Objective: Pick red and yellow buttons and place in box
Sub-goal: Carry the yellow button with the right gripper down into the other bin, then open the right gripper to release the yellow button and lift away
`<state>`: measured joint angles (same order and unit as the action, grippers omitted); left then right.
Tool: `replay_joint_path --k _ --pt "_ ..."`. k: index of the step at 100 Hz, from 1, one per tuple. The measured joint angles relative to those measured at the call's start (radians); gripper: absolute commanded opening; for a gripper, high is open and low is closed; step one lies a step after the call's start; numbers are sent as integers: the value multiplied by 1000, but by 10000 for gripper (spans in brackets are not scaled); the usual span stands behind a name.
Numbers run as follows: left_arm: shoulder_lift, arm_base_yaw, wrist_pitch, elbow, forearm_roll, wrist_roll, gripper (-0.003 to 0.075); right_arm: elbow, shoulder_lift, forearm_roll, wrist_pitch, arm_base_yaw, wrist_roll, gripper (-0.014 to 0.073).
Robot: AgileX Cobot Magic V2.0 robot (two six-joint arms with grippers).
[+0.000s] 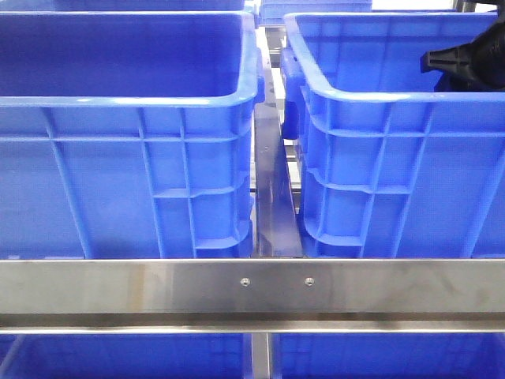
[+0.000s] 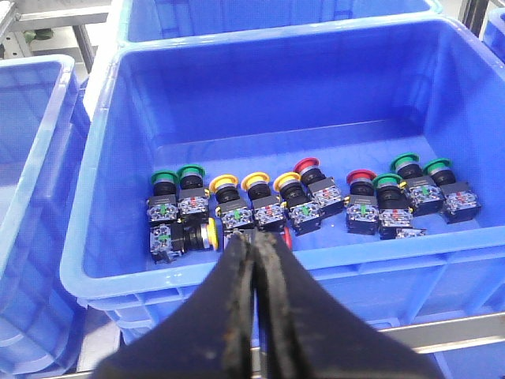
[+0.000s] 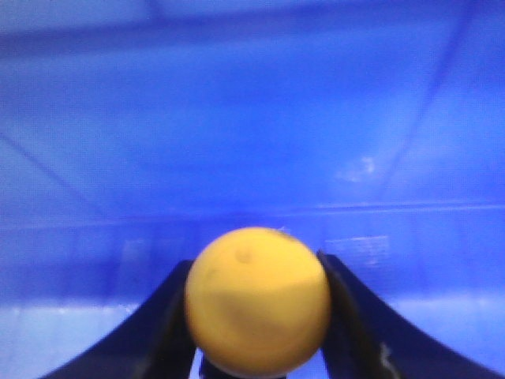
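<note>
Right pincer (image 3: 256, 316): shut on a yellow button (image 3: 257, 298), round top facing the wrist camera, one dark finger (image 3: 351, 316) on each side.
Where it hangs: low inside the right crate (image 1: 371, 103), blue wall and floor all around; only a black bit of the right arm (image 1: 465, 61) seen from the front.
Way to go: maybe straight down to the floor of that crate, though blurry and hard to be sure how near.
Left pincer (image 2: 254, 260): pressed tight together, holding nothing.
Buttons below it: a row on the floor of the button crate (image 2: 95, 237), just past the tips; yellow buttons (image 2: 256, 183) nearest, red buttons (image 2: 308, 166) a bit to the side.
Long way of each: mostly lying flat, cap toward the far wall, black block toward the pincer; one yellow one (image 2: 207, 234) turned sideways.
In the way: green buttons (image 2: 189, 172) at both ends, packed close to the red ones.
Nearer arm for the next pick: left.
Left crate (image 1: 126, 103): inside hidden from the front.
Metal rail (image 1: 252, 284): across the front, below both crates.
</note>
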<state>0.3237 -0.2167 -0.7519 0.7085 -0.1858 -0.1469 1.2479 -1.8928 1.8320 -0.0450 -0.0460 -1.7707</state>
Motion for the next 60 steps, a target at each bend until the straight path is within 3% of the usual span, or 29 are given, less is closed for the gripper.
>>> replay_joint_path --k 24,50,60 --pt "0 0 0 0 0 0 -19 4 -28 0 -11 4 -7 181" --pt "0 0 0 0 6 0 -19 6 -30 0 -20 4 -12 464" --pt "0 0 0 0 11 0 -19 6 -34 0 -22 5 -12 512"
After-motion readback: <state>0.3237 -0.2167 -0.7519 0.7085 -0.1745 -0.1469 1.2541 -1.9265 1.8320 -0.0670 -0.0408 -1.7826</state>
